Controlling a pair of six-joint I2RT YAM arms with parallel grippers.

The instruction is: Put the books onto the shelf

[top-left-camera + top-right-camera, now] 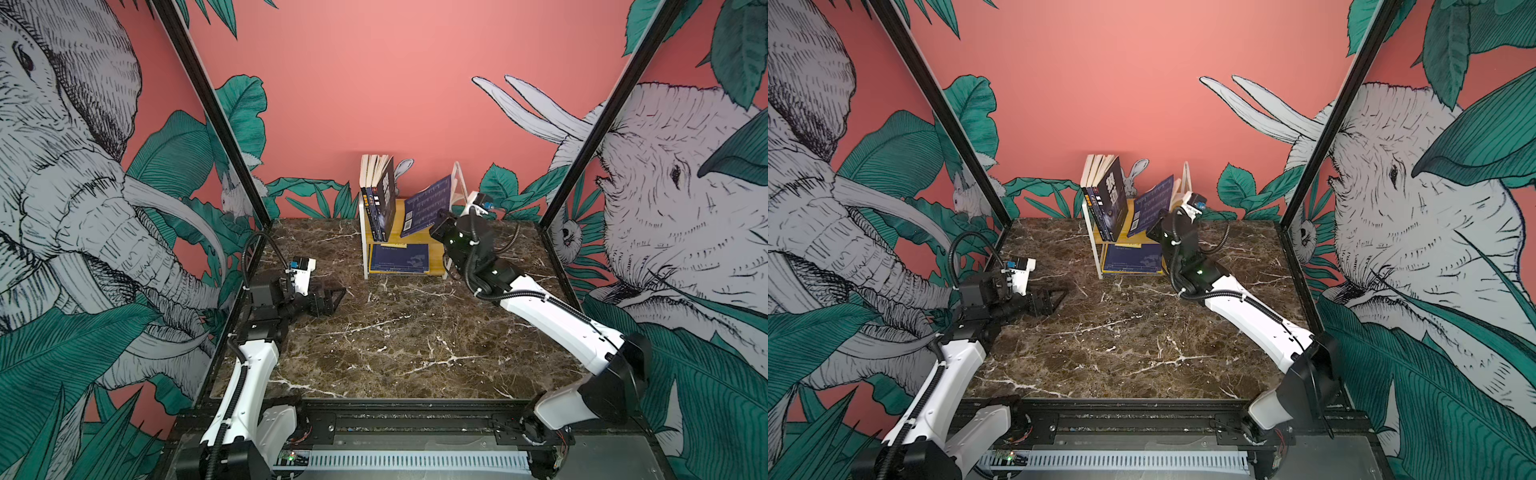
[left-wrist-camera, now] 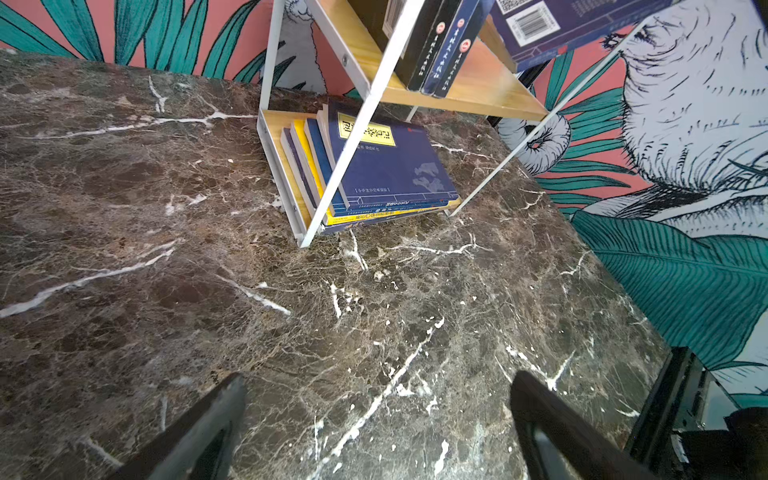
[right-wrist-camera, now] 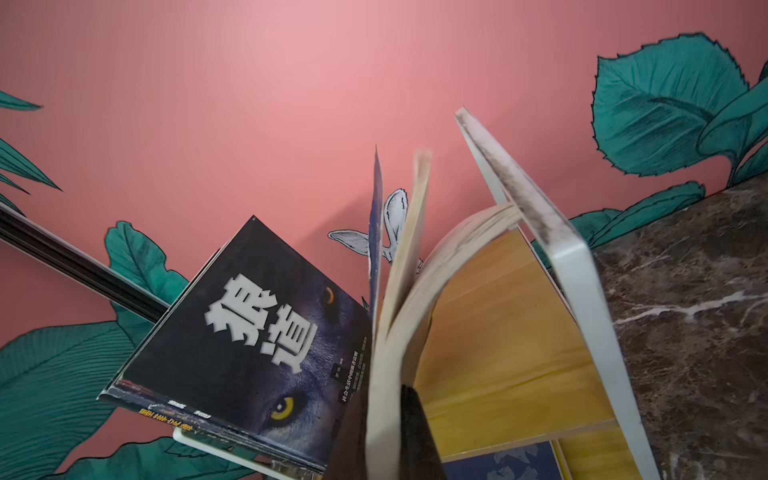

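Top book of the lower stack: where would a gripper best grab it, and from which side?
Probably its spine edge, low from the front: it lies flat, that edge faces the open front, and the upper board covers it.

Worktop (image 1: 395, 345): dark brown marble, white veining throughout. Back wall (image 1: 374, 83): flat salmon pink. Teal leaves (image 1: 307, 193) are painted along the worktop's far edge, with a small white rabbit (image 1: 1134, 183) near the middle of that edge. Black posts slant up from both far corners: left post (image 1: 208, 108), right post (image 1: 602, 112). Side panels carry ink-drawn animals, left elephant (image 1: 70, 174) and right rhinoceros (image 1: 673, 187), amid large teal foliage. Below the near edge: white slotted strip (image 1: 415, 460), and a small green light (image 1: 291, 456) at its left end.
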